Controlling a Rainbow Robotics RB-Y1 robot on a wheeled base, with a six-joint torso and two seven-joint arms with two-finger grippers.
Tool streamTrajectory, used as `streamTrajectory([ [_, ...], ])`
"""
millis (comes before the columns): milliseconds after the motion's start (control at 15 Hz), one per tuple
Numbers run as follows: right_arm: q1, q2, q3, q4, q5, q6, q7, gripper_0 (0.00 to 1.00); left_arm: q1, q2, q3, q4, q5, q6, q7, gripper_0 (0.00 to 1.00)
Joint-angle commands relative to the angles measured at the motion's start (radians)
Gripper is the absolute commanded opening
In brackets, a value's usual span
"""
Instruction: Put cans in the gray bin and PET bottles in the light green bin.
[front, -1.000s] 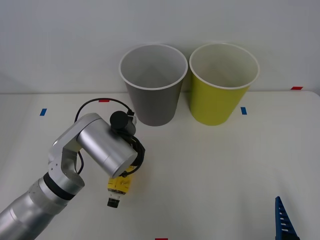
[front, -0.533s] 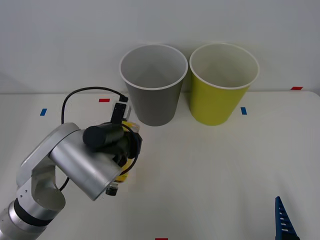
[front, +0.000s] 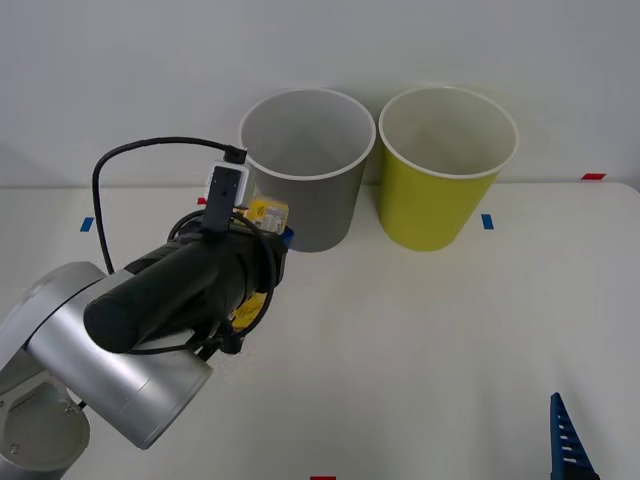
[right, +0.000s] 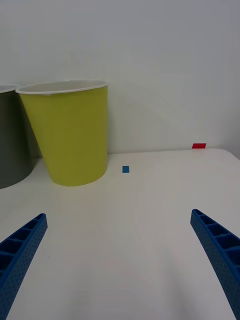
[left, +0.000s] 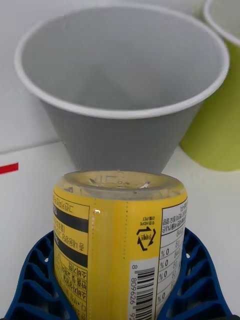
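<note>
My left gripper (front: 262, 232) is shut on the PET bottle (left: 120, 240), a slim bottle with a yellow label, and holds it in the air just in front of the gray bin (front: 306, 170). The bottle's base points toward that bin. In the front view a bit of the bottle (front: 266, 212) peeks out past the arm. The light green bin (front: 447, 166) stands to the right of the gray one, the two nearly touching. My right gripper (right: 117, 255) is open low over the table's right front, its blue fingers (front: 568, 442) apart, facing the light green bin (right: 70, 132).
Both bins stand at the table's far edge against a white wall. Small blue tape marks (front: 487, 221) and red tape marks (front: 593, 176) dot the white tabletop. My left arm's silver body (front: 110, 360) covers the table's left front.
My left arm has lifted the bottle off the table and raised it nearly straight up, to just before the gray bin. The right arm stayed still.
</note>
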Motion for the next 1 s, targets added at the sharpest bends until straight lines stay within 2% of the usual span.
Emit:
streamTrajectory([
  [67,0.000,0.000,0.000,0.000,0.000,0.000,0.000,1.00,0.018,0.025,0.000,-0.087,0.003,-0.026,-0.017,0.00],
  [267,0.000,0.000,0.000,0.000,0.000,0.000,0.000,1.00,0.024,0.039,0.000,-0.127,-0.050,-0.125,-0.025,0.00],
  [400,0.000,0.000,0.000,0.000,0.000,0.000,0.000,1.00,0.024,0.036,0.000,-0.140,-0.061,-0.147,-0.028,0.00],
  [867,0.000,0.000,0.000,0.000,0.000,0.000,0.000,1.00,0.024,-0.036,0.054,-0.231,-0.095,-0.148,-0.057,0.00],
  [1000,0.000,0.000,0.000,0.000,0.000,0.000,0.000,1.00,0.024,-0.049,0.069,-0.246,-0.092,-0.147,-0.122,0.00],
])
